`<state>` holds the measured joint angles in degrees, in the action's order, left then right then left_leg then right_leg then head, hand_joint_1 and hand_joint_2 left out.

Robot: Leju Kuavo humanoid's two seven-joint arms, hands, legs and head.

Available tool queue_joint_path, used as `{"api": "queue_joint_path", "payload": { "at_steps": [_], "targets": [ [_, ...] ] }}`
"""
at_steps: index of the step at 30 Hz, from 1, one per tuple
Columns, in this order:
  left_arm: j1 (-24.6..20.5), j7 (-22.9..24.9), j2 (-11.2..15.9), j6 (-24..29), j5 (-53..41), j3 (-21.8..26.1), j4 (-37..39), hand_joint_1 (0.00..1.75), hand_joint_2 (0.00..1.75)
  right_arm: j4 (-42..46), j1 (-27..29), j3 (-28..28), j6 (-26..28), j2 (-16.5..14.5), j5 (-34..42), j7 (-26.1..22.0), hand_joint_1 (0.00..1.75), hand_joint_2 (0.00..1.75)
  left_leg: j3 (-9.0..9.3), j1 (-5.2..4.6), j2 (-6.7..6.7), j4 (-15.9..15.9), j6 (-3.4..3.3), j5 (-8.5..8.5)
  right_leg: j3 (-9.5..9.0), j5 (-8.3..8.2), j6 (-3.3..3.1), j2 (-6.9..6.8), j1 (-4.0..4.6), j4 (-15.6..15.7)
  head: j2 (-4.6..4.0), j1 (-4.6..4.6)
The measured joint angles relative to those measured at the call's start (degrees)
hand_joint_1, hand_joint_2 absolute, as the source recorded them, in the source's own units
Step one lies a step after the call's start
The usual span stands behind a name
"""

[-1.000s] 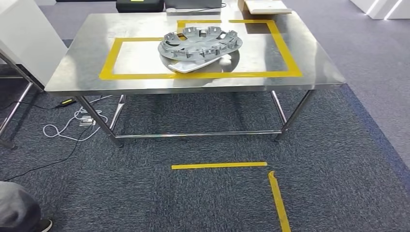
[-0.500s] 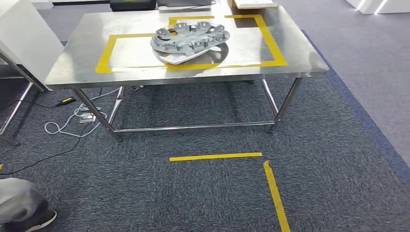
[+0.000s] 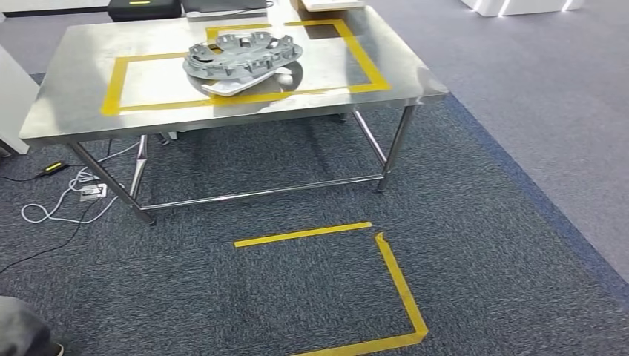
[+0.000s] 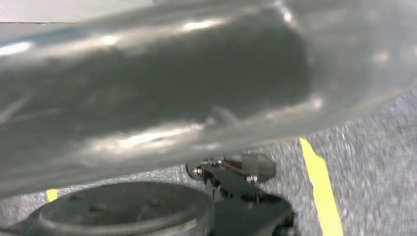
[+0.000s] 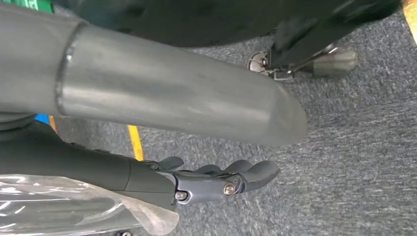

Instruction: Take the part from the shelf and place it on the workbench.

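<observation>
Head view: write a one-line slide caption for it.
Grey cast metal part lying on the steel workbench inside its yellow tape rectangle, with a yellow tape corner on the carpet in front.

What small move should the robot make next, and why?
Probably none toward the part: it already lies on the workbench, inside the yellow tape frame, and the right hand hangs empty above the carpet. I would leave the part alone and stand clear of the workbench.
</observation>
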<state>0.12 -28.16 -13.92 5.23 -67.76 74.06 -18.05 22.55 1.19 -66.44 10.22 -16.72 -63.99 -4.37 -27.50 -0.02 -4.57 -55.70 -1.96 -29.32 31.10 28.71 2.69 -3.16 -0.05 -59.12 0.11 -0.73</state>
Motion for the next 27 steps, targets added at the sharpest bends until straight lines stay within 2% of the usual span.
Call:
{"api": "queue_joint_path", "payload": {
  "at_steps": [1, 2, 4, 5, 6, 8, 9, 10, 11, 12, 13, 15, 16, 17, 18, 19, 20, 21, 22, 23, 24, 25, 26, 27],
  "targets": [
    [0.08, -0.15, 0.06, -0.43, -0.49, -0.26, 0.00, 0.00, 0.00, -0.02, -0.11, -0.03, -0.30, 0.01, -0.19, 0.03, 0.00, 0.00, -0.07, -0.21, -0.47, -0.22, 0.27, -0.08, -1.17, -0.33, -0.38, -0.88, 0.13, 2.21, 0.00, 0.06],
    [0.14, -0.32, 0.13, -0.76, -0.84, -0.52, 0.00, 0.00, 0.00, -0.05, -0.18, -0.07, -0.55, 0.01, -0.40, 0.08, 0.00, 0.00, -0.17, -0.42, -0.98, -0.40, 0.55, -0.10, -1.44, -0.22, -0.77, -1.21, 0.28, 2.97, 0.00, 0.12],
    [0.19, -0.82, 0.25, -1.11, -1.16, -0.94, -0.04, 0.00, 0.00, -0.22, -0.07, -0.19, -0.82, 0.02, -0.84, 0.19, 0.00, 0.00, -0.27, -0.47, -1.75, -0.66, 1.04, -0.26, -1.08, -0.50, -1.58, -0.16, 0.19, 3.01, 0.00, 0.25],
    [0.18, -1.08, 0.30, -1.22, -1.27, -1.05, -0.08, 0.00, 0.00, -0.33, 0.00, -0.27, -0.81, 0.02, -1.07, 0.22, 0.00, 0.00, -0.46, -0.40, -1.16, -1.22, 1.35, -0.87, -0.96, -0.68, -1.94, 0.39, 0.08, 3.05, 0.00, 0.31],
    [0.21, -1.33, 0.33, -1.29, -1.48, -1.12, -0.13, 0.00, 0.00, -0.44, 0.03, -0.35, -0.79, 0.02, -1.28, 0.21, 0.00, 0.00, -1.02, -0.26, -0.01, -2.71, 1.66, -2.09, -0.85, -0.89, -2.31, 0.94, -0.05, 3.15, 0.00, 0.43],
    [0.46, -1.71, 0.47, -1.41, -2.33, -1.25, -0.19, 0.00, 0.00, -0.64, -0.10, -0.49, -0.72, 0.02, -1.76, 0.01, 0.00, 0.00, -3.71, 0.04, 2.83, -9.19, 2.14, -5.92, -0.58, -1.22, -2.85, 2.22, -0.14, 3.20, 0.00, 0.67],
    [0.67, -1.86, 0.58, -1.55, -2.79, -1.36, -0.19, 0.00, 0.00, -0.72, -0.17, -0.56, -0.70, 0.02, -2.00, -0.17, 0.00, 0.00, -5.42, 0.14, 3.53, -13.13, 2.24, -7.61, -0.42, -1.32, -3.00, 2.96, -0.10, 3.17, 0.00, 0.70],
    [0.92, -1.98, 0.69, -1.75, -3.20, -1.47, -0.20, 0.00, 0.00, -0.80, -0.18, -0.61, -0.72, 0.02, -2.25, -0.35, 0.00, 0.00, -6.72, 0.18, 3.83, -16.07, 2.27, -8.45, -0.31, -1.38, -3.08, 3.74, -0.07, 3.13, -0.01, 0.69],
    [1.14, -2.06, 0.79, -2.03, -3.48, -1.57, -0.21, 0.00, 0.00, -0.86, -0.13, -0.66, -0.75, 0.02, -2.47, -0.50, 0.00, 0.00, -7.26, 0.19, 3.96, -17.15, 2.23, -8.13, -0.25, -1.42, -3.11, 4.52, -0.05, 3.06, -0.01, 0.69],
    [1.32, -2.09, 0.85, -2.32, -3.67, -1.61, -0.29, 0.00, 0.00, -0.91, -0.08, -0.72, -0.81, 0.02, -2.71, -0.61, 0.00, 0.00, -6.81, 0.19, 4.13, -15.90, 2.11, -6.65, -0.24, -1.44, -3.10, 5.29, -0.04, 2.98, -0.01, 0.69],
    [1.50, -2.00, 0.89, -2.62, -3.91, -1.60, -0.42, 0.00, 0.00, -0.95, -0.04, -0.78, -0.94, 0.02, -2.96, -0.66, 0.00, 0.00, -5.55, 0.19, 4.63, -12.74, 1.91, -4.36, -0.25, -1.46, -3.08, 6.07, -0.04, 2.87, 0.00, 0.69],
    [1.80, -1.35, 0.93, -3.25, -4.61, -1.53, -0.85, 0.00, 0.00, -1.05, -0.13, -0.99, -1.31, 0.01, -3.70, -0.65, 0.00, 0.00, -2.86, 0.35, 7.41, -5.53, 1.42, -0.51, 0.06, -1.53, -2.86, 7.51, -0.03, 2.53, 0.00, 0.67],
    [1.94, -0.72, 0.93, -3.57, -5.11, -1.44, -1.17, 0.00, 0.00, -1.10, -0.22, -1.12, -1.50, 0.00, -4.17, -0.58, 0.00, 0.00, -2.10, 0.43, 8.72, -3.20, 1.27, 0.26, 0.43, -1.62, -2.64, 8.14, -0.04, 2.30, 0.00, 0.67],
    [2.06, 0.01, 0.91, -3.87, -5.80, -1.32, -1.57, 0.00, 0.00, -1.15, -0.24, -1.27, -1.67, -0.01, -4.83, -0.44, 0.00, 0.00, -1.92, 0.45, 9.56, -2.21, 1.16, 0.32, 0.91, -1.78, -2.29, 8.75, -0.11, 2.15, 0.00, 0.64],
    [2.19, 0.74, 0.87, -4.09, -6.67, -1.20, -2.03, 0.00, 0.00, -1.20, -0.23, -1.39, -1.77, -0.01, -5.55, -0.26, 0.00, 0.00, -1.93, 0.43, 9.53, -1.85, 1.04, 0.21, 1.33, -1.99, -1.87, 9.39, -0.16, 2.07, 0.00, 0.64],
    [2.29, 1.33, 0.82, -4.22, -7.53, -1.14, -2.40, 0.00, 0.00, -1.24, -0.14, -1.48, -1.83, 0.05, -6.18, -0.11, 0.00, 0.00, -2.00, 0.53, 8.87, -1.64, 0.87, 0.31, 1.75, -2.14, -1.49, 9.88, -0.26, 2.08, 0.00, 0.66],
    [2.39, 1.80, 0.80, -4.31, -8.47, -1.11, -2.75, 0.00, 0.00, -1.32, -0.05, -1.55, -1.86, 0.09, -6.77, 0.03, 0.00, 0.00, -2.01, 0.64, 8.17, -1.39, 0.59, 0.53, 2.19, -1.94, -1.11, 9.55, -0.23, 1.80, 0.00, 0.58],
    [2.48, 2.15, 0.77, -4.39, -9.28, -1.13, -3.00, 0.00, 0.00, -1.45, -0.08, -1.56, -1.89, 0.14, -7.15, 0.10, 0.00, 0.00, -1.98, 0.79, 7.37, -1.10, 0.29, 0.77, 2.89, -1.10, -0.79, 8.53, -0.14, 0.69, 0.00, 0.37],
    [2.62, 2.48, 0.75, -4.54, -9.89, -1.14, -3.19, 0.00, 0.00, -1.57, -0.19, -1.56, -1.92, 0.21, -7.43, 0.10, 0.00, 0.00, -1.97, 0.91, 6.43, -0.85, 0.05, 0.95, 4.08, 0.40, -0.50, 7.10, -0.08, -1.64, 0.00, 0.15],
    [2.79, 2.77, 0.77, -4.75, -10.36, -1.14, -3.37, 0.00, 0.00, -1.72, -0.34, -1.56, -1.95, 0.25, -7.70, 0.07, 0.00, 0.00, -2.00, 0.80, 5.49, -0.81, -0.08, 1.01, 5.68, 2.40, -0.21, 5.41, -0.07, -5.18, 0.00, -0.08],
    [2.96, 3.00, 0.78, -5.03, -10.67, -1.12, -3.49, 0.00, 0.00, -1.89, -0.48, -1.56, -1.97, 0.33, -8.05, -0.02, 0.00, 0.00, -2.06, 0.72, 4.50, -0.81, -0.14, 1.03, 7.46, 4.33, 0.05, 4.39, -0.17, -9.21, 0.00, -0.23],
    [3.10, 3.21, 0.81, -5.30, -10.80, -1.07, -3.59, 0.00, 0.00, -2.06, -0.56, -1.55, -1.98, 0.44, -8.44, -0.12, 0.00, 0.00, -2.09, 0.66, 3.53, -0.83, -0.13, 1.03, 8.85, 5.57, 0.28, 3.84, -0.28, -12.53, 0.00, -0.22],
    [3.14, 3.37, 0.85, -5.52, -10.91, -1.00, -3.68, 0.00, 0.00, -2.27, -0.56, -1.55, -1.97, 0.58, -8.89, -0.24, 0.00, 0.00, -2.11, 0.63, 2.66, -0.84, -0.12, 1.02, 9.35, 5.80, 0.45, 3.52, -0.38, -14.13, 0.00, -0.22],
    [3.06, 3.53, 0.91, -5.67, -11.02, -0.92, -3.75, 0.00, 0.00, -2.50, -0.51, -1.54, -1.95, 0.74, -9.33, -0.35, 0.00, 0.00, -2.11, 0.62, 1.97, -0.85, -0.09, 1.00, 8.64, 4.93, 0.54, 3.26, -0.46, -13.31, 0.00, -0.23]
  ]
}}
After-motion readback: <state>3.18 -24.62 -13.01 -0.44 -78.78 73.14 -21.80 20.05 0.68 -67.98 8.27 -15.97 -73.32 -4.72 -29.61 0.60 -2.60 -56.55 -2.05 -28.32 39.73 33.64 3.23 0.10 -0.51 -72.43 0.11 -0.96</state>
